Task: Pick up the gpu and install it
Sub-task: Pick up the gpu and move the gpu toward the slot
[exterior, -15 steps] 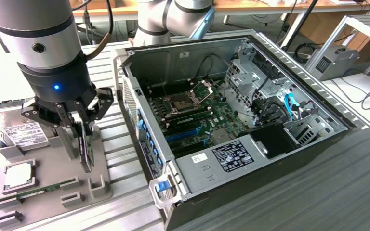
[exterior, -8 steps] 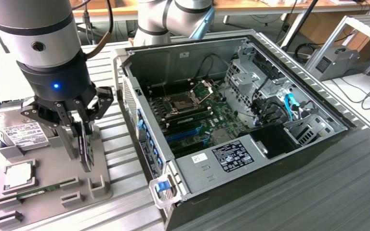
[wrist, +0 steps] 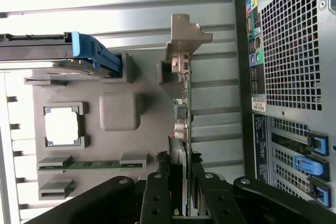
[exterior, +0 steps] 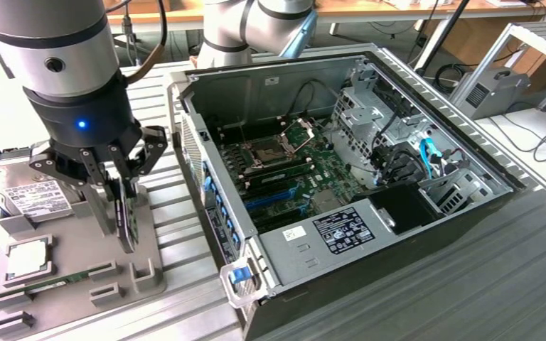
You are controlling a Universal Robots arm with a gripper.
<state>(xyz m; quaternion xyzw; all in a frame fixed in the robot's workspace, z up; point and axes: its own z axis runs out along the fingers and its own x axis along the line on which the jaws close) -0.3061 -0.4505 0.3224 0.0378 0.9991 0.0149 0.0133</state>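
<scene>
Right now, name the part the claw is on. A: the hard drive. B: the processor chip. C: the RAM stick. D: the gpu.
D: the claw is closed on the gpu, which is held on edge above the grey tray, with its silver bracket end away from the claw.

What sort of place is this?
Probably a robotics lab bench for PC assembly: open computer case with bare motherboard, grey parts fixture holding a hard drive, cabled desks behind.
</scene>
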